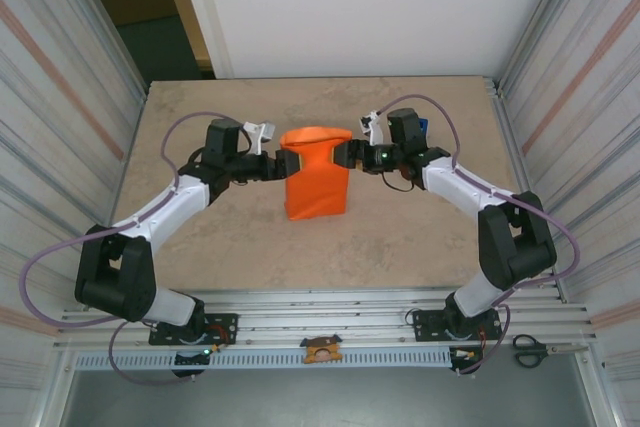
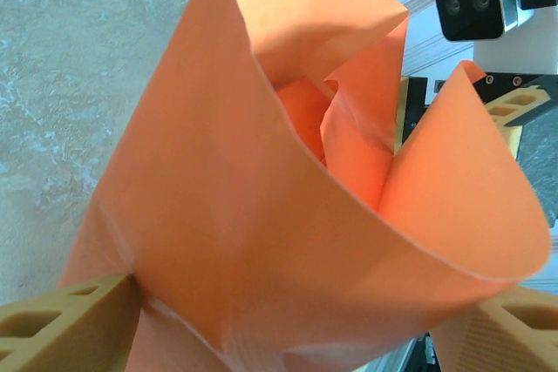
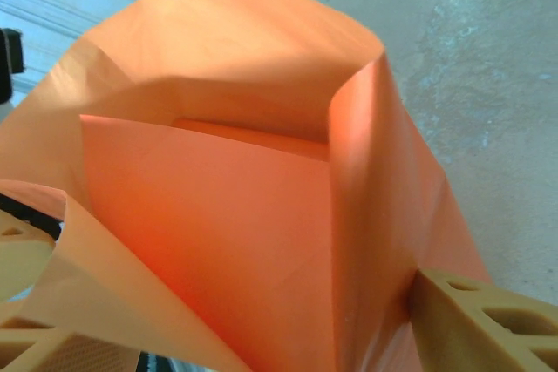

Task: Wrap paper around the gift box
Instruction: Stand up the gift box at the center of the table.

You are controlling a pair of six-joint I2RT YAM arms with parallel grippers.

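Note:
The paper lies mid-table as a folded orange bundle, its far end flaring upward into an open mouth. The gift box is hidden inside it. My left gripper reaches in from the left at that far end and my right gripper from the right. In the left wrist view the paper curls up between the wide-spread tan fingers of the left gripper and brushes them. In the right wrist view the paper forms a creased pocket between the fingers of the right gripper, which stands open.
A blue tape dispenser sits just behind the right wrist. Scissors lie on the near rail at the right. Ribbed metal walls close in both sides of the table.

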